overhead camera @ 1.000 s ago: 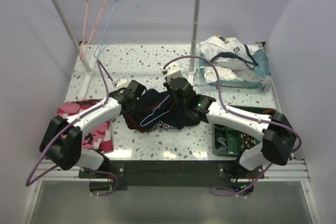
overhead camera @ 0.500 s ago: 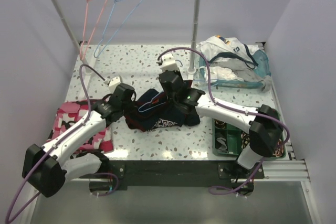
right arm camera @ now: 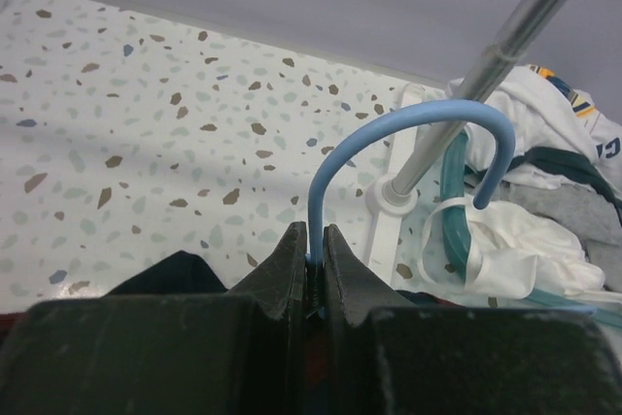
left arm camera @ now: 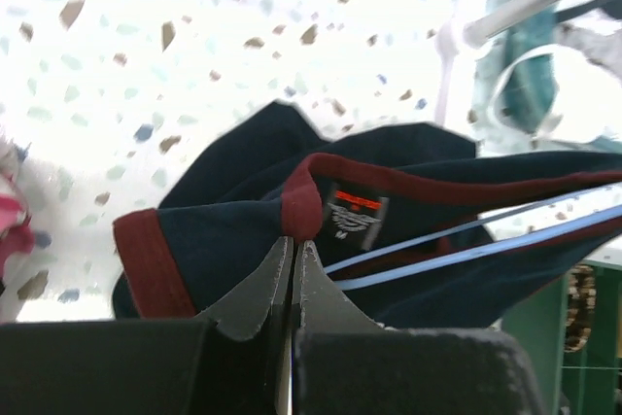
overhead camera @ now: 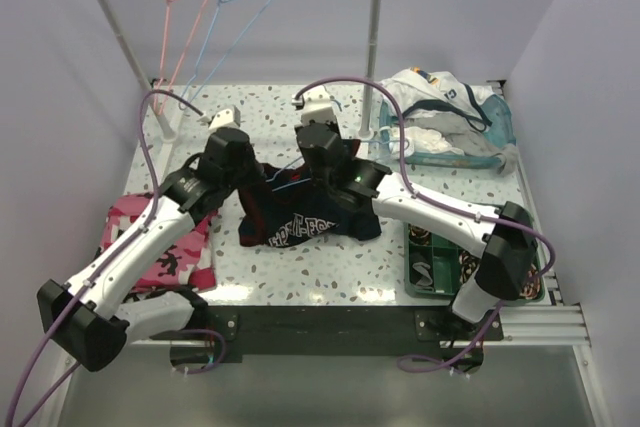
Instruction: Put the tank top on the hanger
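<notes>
The navy tank top (overhead camera: pixel 310 222) with dark red trim and white lettering hangs bunched between the two grippers at the table's middle. My left gripper (overhead camera: pixel 257 178) is shut on the red trim of the tank top (left arm camera: pixel 224 230), its jaws (left arm camera: pixel 293 240) pinching a fold of the hem. Light blue wires of the hanger (left arm camera: pixel 466 253) run inside the top's neck opening. My right gripper (overhead camera: pixel 318 169) is shut on the hanger's stem just below its hook (right arm camera: pixel 418 112), its jaws (right arm camera: pixel 315 240) pressed against the wire. Part of the hanger (overhead camera: pixel 288 185) is hidden in the cloth.
A white rack (overhead camera: pixel 375 47) stands at the back; a pink hanger (overhead camera: pixel 170 7) and another blue hanger (overhead camera: pixel 225 37) hang from its rail. Camouflage cloth (overhead camera: pixel 165 242) lies at left. A clear bin of white garments (overhead camera: pixel 440 127) sits back right, a green tray (overhead camera: pixel 440 257) front right.
Both arms have moved up, carrying the tank top and hanger with them. The top now hangs higher, with its lettering showing.
</notes>
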Robot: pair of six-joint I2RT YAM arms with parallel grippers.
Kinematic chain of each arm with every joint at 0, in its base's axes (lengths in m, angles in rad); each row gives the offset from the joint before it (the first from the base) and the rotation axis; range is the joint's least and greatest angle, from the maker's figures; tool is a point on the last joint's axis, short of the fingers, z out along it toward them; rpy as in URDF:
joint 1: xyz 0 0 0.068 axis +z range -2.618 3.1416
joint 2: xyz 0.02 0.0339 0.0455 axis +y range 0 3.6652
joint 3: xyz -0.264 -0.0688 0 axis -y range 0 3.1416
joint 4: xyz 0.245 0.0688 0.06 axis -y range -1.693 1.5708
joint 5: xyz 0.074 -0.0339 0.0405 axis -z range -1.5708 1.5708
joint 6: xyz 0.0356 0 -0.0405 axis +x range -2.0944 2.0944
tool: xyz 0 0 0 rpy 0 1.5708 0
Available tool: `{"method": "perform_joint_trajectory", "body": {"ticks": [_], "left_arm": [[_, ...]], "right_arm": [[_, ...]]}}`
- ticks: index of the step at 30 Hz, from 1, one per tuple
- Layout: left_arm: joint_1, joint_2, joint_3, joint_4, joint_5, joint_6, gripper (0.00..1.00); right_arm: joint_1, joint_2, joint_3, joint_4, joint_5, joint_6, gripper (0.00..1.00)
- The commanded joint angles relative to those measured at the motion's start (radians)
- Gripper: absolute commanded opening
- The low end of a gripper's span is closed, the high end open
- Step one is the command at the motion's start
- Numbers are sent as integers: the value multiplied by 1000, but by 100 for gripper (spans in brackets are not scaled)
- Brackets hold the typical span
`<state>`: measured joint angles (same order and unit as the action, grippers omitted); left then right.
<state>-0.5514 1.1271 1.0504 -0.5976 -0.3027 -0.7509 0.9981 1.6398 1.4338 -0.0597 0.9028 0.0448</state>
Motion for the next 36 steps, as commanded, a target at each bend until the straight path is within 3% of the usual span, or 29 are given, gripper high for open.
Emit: {"method": "perform_joint_trajectory", "body": {"ticks": [1,16,23,26,36], "left_arm": [[-4,40,146,-1,39,70,0],[-4,91,430,-45,27,104,0],[-2,73,482,-67,20,136,0],[-1,62,496,-51,36,162,20],[4,25,643,33,86,330,48]], "right_arm": [[31,21,86,17,47,0,0],[65,72,352,-35,44,-82,0],[65,77,407,-32,51,-140,0],[65,84,448,-48,45,-154,0],[71,81,566,-69,4,-197,0]]}}
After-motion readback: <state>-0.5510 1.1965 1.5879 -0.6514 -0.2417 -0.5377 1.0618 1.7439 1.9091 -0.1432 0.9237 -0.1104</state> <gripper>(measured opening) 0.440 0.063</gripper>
